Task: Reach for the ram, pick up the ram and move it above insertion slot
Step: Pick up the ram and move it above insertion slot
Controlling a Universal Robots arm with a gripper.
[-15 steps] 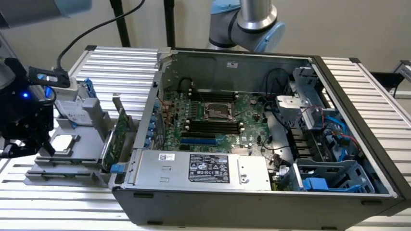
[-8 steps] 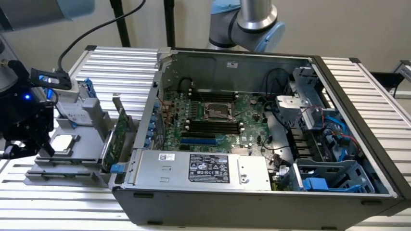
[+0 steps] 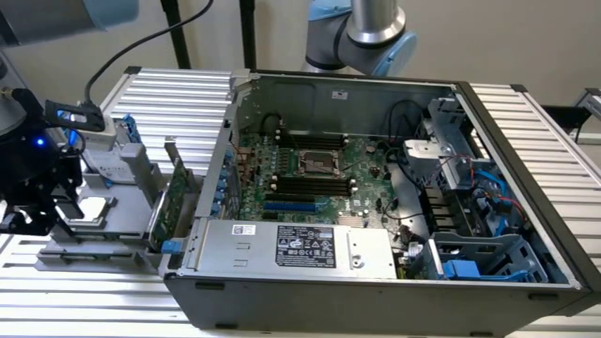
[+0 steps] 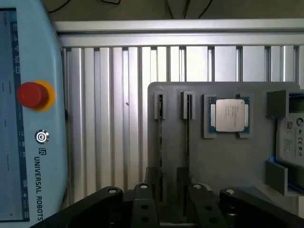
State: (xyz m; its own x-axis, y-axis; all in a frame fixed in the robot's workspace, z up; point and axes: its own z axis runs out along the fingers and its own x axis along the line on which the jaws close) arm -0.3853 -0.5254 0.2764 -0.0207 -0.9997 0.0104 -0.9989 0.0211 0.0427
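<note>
The ram (image 4: 160, 142) stands edge-on in the grey holder (image 4: 223, 161), a strip too thin to show its chips. Its near end is hidden behind the gripper (image 4: 171, 204), which the picture's edge cuts off. Beside the holder the teach pendant (image 4: 28, 118) is cropped, as is a hard drive (image 4: 292, 142) at the holder's other end; print on the holder's processor (image 4: 231, 115) is unreadably small.

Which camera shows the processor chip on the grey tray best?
The wrist view: the processor chip lies face-up, whole and unblocked. The exterior view shows it at a slant, beside the gripper.
</note>
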